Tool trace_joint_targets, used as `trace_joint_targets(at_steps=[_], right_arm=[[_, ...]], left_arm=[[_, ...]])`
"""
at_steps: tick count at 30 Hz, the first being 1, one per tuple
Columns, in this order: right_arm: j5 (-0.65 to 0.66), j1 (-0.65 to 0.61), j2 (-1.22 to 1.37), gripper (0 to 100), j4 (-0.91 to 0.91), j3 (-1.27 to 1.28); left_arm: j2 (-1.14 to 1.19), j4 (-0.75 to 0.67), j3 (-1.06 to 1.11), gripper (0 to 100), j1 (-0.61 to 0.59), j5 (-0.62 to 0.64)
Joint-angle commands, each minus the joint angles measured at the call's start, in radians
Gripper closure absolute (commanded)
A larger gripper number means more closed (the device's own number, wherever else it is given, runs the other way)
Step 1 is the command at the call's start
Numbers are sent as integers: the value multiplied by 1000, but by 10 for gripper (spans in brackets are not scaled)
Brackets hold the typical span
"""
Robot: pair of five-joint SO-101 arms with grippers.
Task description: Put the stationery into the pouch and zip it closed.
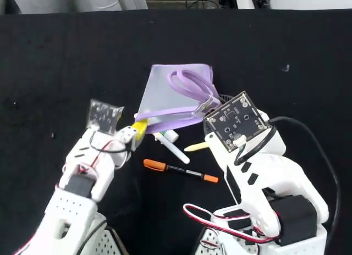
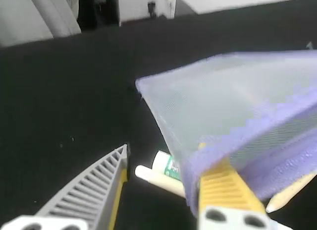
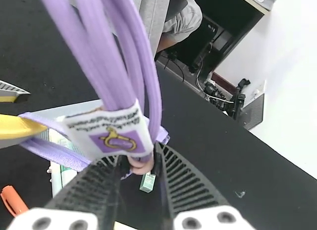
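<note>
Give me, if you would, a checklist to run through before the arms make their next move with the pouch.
1. Hold on the pouch: ok. The right gripper is shut on the strap of the purple mesh pouch.
2. Second hold: not ok. The left gripper is open, with only its yellow finger under the pouch's edge.
3. Pouch mouth open wide enough: cannot tell.
4. Stationery inside: not ok. The orange marker, white pen and cream pencil lie on the table.
5. Zip pull within reach: cannot tell.
</note>
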Motion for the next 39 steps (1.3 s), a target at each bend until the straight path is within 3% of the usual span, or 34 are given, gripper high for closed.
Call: trace_joint_targets(at_steps=[1, 5, 8, 14, 17, 19, 24, 26, 31, 39], right_arm=[[2, 17, -13, 988, -3, -51], [2, 17, -13, 988, -5, -51], [2, 17, -13, 988, -5, -51], [-6, 17, -13, 987, -6, -50], [-6, 17, -7, 984, -8, -50], [-6, 17, -7, 946, -21, -47], [-8, 9, -10, 732, -74, 18], [-2, -15, -12, 680, -84, 31], [-6, -83, -12, 674, -83, 36], [0, -80, -12, 674, -46, 19]], left_arm=[[195, -163, -85, 780, 7, 15], [275, -275, -108, 780, 22, 17], [328, -284, -143, 783, 59, 17], [384, -288, -183, 962, 90, 17], [384, -284, -193, 960, 90, 17], [382, -282, -193, 973, 90, 17], [382, -281, -196, 971, 84, 17], [382, -249, -209, 971, 81, 17], [382, -92, -320, 971, 42, 18], [393, 193, -604, 971, -183, 123]])
